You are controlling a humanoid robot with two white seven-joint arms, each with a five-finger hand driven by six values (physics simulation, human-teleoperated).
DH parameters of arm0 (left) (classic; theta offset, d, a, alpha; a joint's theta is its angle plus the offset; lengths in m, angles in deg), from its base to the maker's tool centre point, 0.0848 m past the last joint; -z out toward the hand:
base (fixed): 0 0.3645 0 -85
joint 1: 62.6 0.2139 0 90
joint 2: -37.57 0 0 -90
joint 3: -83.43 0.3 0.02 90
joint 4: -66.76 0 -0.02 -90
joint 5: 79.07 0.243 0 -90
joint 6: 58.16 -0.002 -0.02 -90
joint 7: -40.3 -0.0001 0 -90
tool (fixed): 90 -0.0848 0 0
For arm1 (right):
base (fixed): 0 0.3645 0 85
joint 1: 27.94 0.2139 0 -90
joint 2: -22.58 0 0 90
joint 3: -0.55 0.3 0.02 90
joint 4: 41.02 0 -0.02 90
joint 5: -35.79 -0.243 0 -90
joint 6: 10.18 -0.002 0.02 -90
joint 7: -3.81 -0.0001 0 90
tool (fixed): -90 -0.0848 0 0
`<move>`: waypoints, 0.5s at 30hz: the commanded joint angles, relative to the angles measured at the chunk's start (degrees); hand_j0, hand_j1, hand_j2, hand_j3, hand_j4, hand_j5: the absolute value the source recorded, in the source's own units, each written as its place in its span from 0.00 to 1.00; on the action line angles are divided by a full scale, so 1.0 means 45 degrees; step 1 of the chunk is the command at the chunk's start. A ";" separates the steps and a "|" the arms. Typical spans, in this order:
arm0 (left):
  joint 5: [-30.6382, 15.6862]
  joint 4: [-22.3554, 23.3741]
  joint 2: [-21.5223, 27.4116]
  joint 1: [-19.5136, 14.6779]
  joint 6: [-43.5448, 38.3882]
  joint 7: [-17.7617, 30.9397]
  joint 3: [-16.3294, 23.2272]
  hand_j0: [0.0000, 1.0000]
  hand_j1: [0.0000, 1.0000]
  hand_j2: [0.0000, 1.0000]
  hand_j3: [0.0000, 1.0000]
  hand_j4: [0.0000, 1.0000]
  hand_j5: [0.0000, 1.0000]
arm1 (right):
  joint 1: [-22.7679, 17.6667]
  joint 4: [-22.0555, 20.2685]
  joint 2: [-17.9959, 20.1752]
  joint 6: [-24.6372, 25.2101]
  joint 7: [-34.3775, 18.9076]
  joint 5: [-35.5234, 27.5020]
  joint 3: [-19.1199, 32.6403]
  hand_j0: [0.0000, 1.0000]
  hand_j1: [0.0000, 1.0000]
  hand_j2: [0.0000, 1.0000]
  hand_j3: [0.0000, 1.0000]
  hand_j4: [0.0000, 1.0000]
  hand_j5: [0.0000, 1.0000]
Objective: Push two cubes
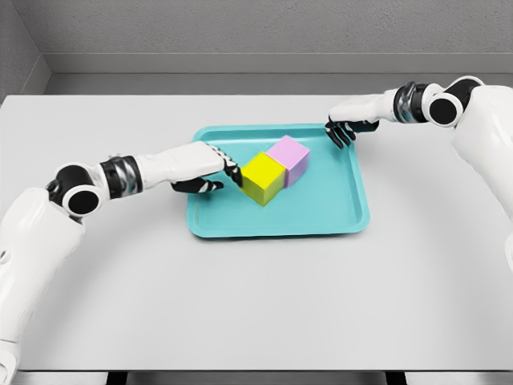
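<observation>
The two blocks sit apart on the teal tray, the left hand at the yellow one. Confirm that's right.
Not quite. In the head view the yellow block and the purple block touch, side by side on the teal tray. The left hand is indeed at the yellow one.

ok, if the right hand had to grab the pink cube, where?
Probably from above, pinching the pink cube across its two free faces, upper left and lower right. The yellow cube appears pressed against its lower-left face, blocking that side. The right hand is nearest.
</observation>
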 commanded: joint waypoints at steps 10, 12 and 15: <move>-0.3290 -0.1552 0.2783 0.0000 -0.0022 -0.0002 -0.0903 1.00 1.00 1.00 1.00 1.00 1.00 | 0.0020 -0.0028 0.1025 0.0032 0.0002 -0.0087 0.0215 0.16 0.16 0.16 0.16 0.16 0.16; -0.4560 -0.2119 0.4306 0.0214 -0.0022 -0.0002 -0.1059 1.00 1.00 1.00 1.00 1.00 1.00 | 0.0000 -0.0028 0.1104 0.0032 0.0002 -0.0087 0.0274 0.16 0.16 0.16 0.16 0.16 0.16; -0.4560 -0.2373 0.4972 0.1699 -0.0022 -0.0002 -0.2328 1.00 1.00 1.00 1.00 1.00 1.00 | -0.0078 0.0070 0.1923 0.0032 0.0002 -0.0106 0.0645 0.16 0.16 0.16 0.16 0.16 0.16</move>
